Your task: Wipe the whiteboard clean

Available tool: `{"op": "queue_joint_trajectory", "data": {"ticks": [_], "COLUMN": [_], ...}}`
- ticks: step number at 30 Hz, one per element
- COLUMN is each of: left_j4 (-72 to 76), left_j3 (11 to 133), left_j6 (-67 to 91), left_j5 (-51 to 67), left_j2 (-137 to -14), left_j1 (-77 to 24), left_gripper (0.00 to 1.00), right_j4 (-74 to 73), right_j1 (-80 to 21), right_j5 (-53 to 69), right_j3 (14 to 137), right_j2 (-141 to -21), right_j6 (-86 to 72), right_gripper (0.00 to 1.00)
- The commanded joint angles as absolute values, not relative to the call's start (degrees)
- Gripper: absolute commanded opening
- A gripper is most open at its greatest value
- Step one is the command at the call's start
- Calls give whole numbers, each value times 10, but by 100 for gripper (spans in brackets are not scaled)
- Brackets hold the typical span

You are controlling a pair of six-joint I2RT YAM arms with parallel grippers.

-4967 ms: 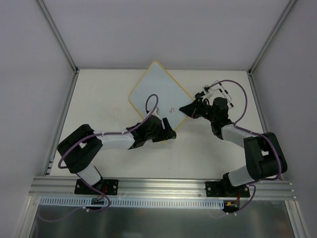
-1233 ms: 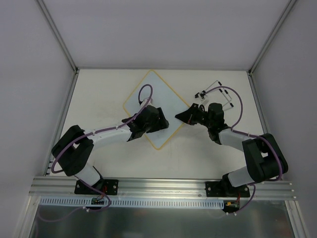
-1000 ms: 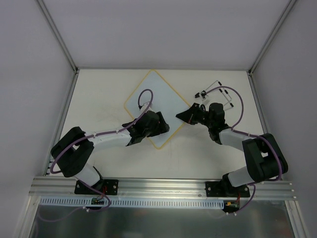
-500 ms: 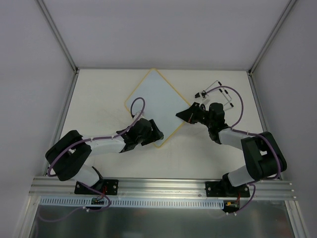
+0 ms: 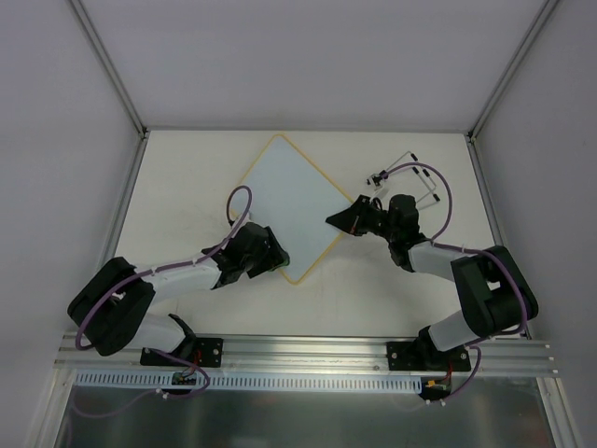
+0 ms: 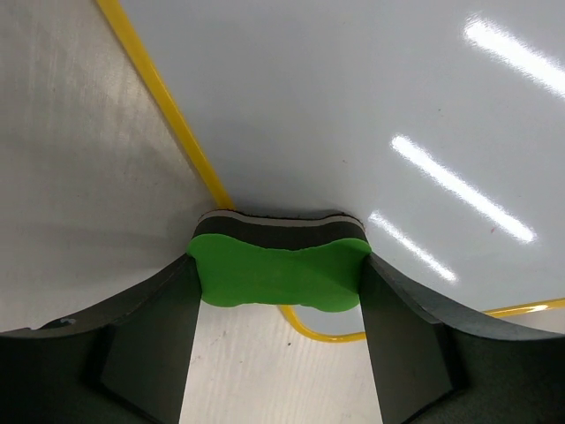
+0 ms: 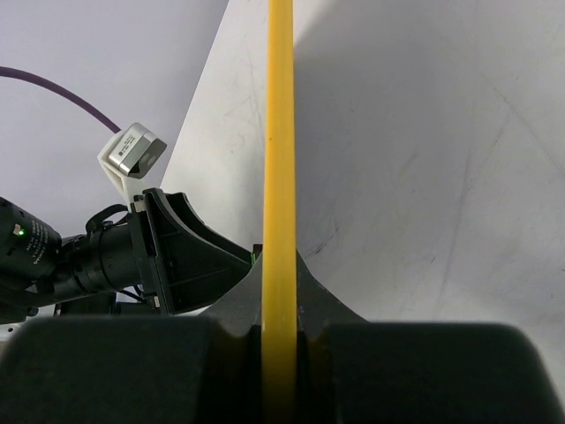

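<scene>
At the near corner of the whiteboard (image 5: 294, 201), left gripper (image 5: 268, 258) pinches the eraser (image 6: 278, 274); right gripper (image 5: 338, 221) clamps the frame (image 7: 280, 132). Mid-wipe I'd say, next needs a flat sweep across, frame held steady.

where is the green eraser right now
In the left wrist view, the green eraser is clamped in the left gripper. It sits at the near corner of the whiteboard, over its yellow frame.

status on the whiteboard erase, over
Left gripper shut on green eraser, at whiteboard near corner. Right gripper clamping its right edge. Wire frame beyond, clear.
</scene>
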State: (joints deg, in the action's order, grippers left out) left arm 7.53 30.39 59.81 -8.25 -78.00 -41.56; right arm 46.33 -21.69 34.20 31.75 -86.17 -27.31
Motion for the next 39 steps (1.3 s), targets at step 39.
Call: {"op": "queue_joint_trajectory", "data": {"ticks": [39], "left_j4": [-77], "left_j3": [372], "left_j6": [501], "left_j5": [-70], "left_j2": [-823], "left_j1": [-475], "left_gripper": [0], "right_j4": [490], "right_j1": [-215], "right_j5": [337], "right_j3": [329], "right_j2": [-876], "right_j6": [-196], "right_gripper": [0]}}
